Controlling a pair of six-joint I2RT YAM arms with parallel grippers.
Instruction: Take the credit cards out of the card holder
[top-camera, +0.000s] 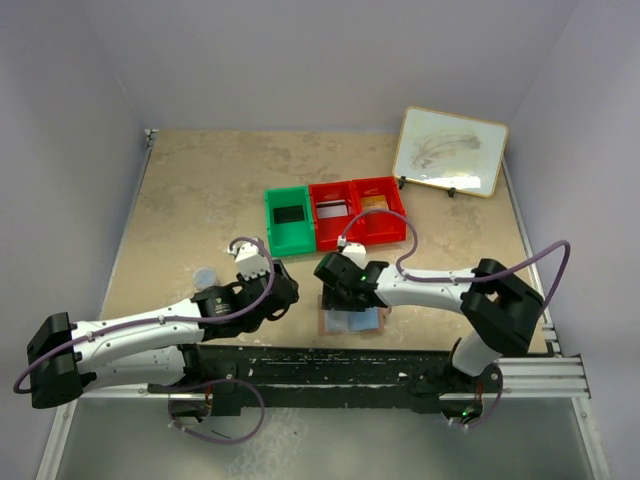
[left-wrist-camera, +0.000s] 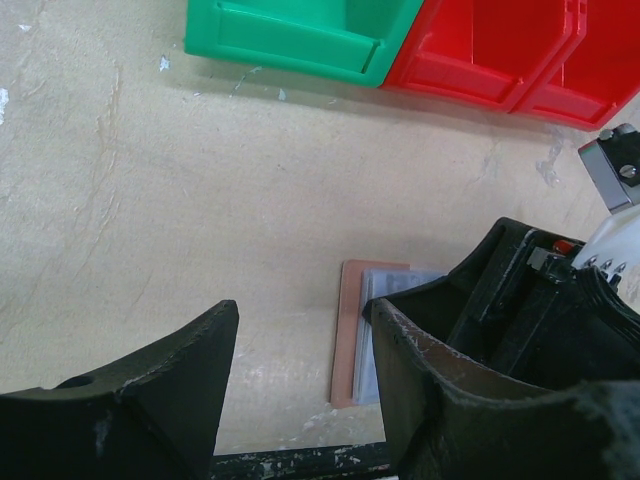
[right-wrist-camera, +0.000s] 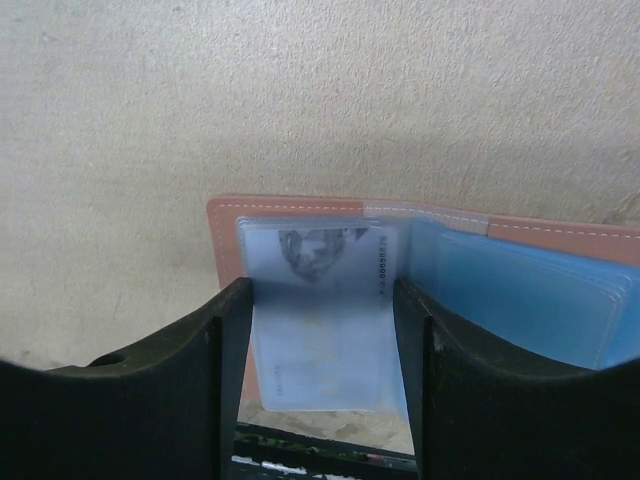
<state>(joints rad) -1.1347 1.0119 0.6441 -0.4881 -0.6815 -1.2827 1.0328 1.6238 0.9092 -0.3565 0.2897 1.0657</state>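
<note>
The credit card (right-wrist-camera: 318, 340) in the card holder (right-wrist-camera: 222, 230) looks thin, stiff, slick; right pincer (right-wrist-camera: 322, 300) straddles its edges, grip unclear; left pincer (left-wrist-camera: 305, 312) spread, empty.

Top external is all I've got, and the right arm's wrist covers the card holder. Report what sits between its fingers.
Observer: The right gripper straddles a clear sleeve of the open card holder; a pale card with dark print sits inside it.
Operator: Say whether it's gripping.
Observer: The jaws stand apart, flanking the sleeve; I can't tell whether they touch it.
Operator: Now the left one.
Observer: The left gripper is open and empty, over bare table beside the holder's left edge.
</note>
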